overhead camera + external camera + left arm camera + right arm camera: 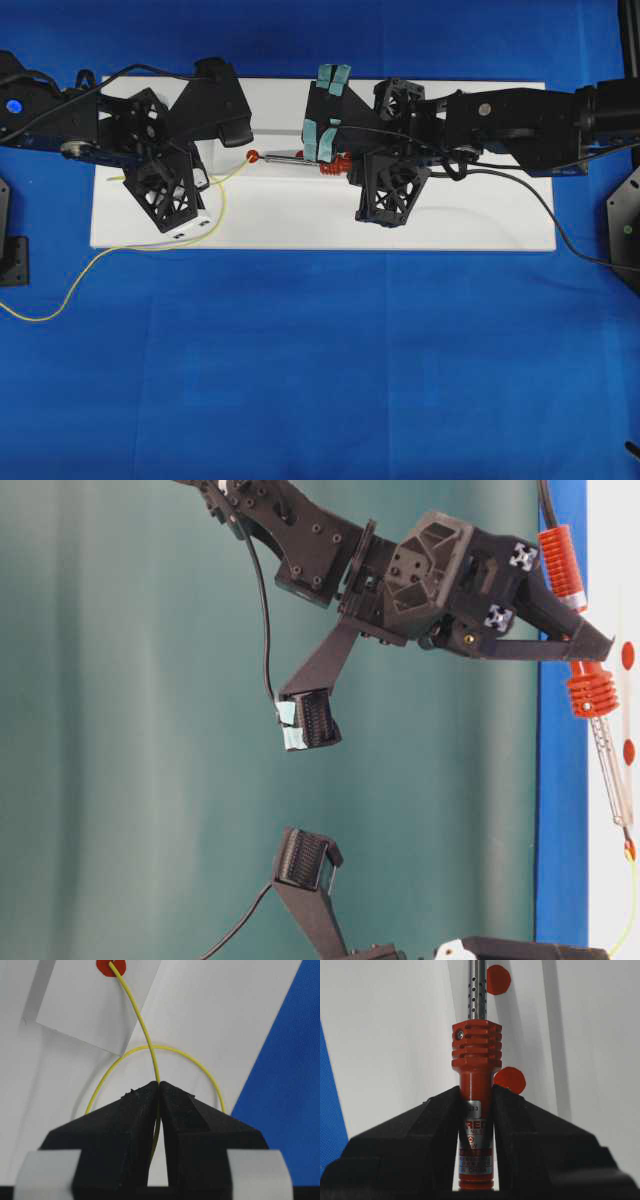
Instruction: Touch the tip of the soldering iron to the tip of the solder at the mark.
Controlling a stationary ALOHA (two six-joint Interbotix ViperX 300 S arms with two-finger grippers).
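My left gripper (159, 1084) is shut on the solder (145, 1030), a thin yellow-green wire. Its tip lies on a red round mark (110, 966). In the overhead view the left gripper (208, 178) sits left of that mark (253, 156). My right gripper (476, 1092) is shut on the red-orange handle of the soldering iron (476, 1055). In the overhead view the right gripper (340, 160) holds the iron (290, 157) lying flat, pointing left. Its dark tip is at the mark's edge, next to the solder's tip (630, 852). I cannot tell whether they touch.
Both arms work over a white board (480, 225) on blue cloth. The solder (60, 300) loops off the board's front left edge. The iron's black cord (540, 205) runs right. Two more red marks (498, 980) (510, 1080) lie beside the iron.
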